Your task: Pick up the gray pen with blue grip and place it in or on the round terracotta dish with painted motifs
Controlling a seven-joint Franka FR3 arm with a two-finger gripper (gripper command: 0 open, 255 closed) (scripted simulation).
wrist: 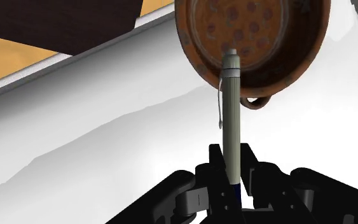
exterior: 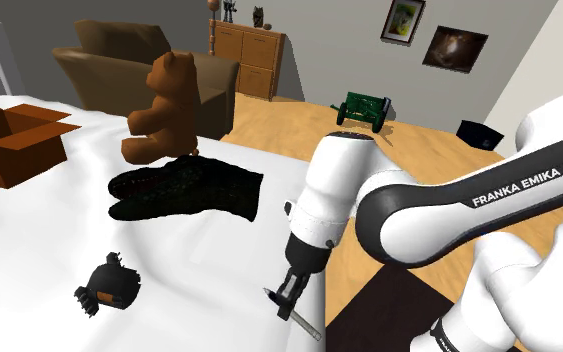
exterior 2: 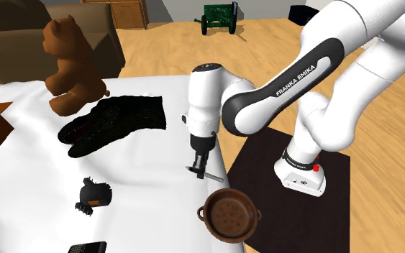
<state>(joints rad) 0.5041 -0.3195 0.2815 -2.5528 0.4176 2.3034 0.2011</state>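
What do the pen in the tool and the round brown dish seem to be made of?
The pen has a smooth grey barrel with a soft sheen: plastic or metal, I cannot tell which. The dish has a matte reddish-brown surface with darker painted dots: probably fired clay such as terracotta.

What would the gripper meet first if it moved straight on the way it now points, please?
Probably the white surface just short of the dish: the gripper, jaws shut on the pen, points down at it. Depth is unclear.
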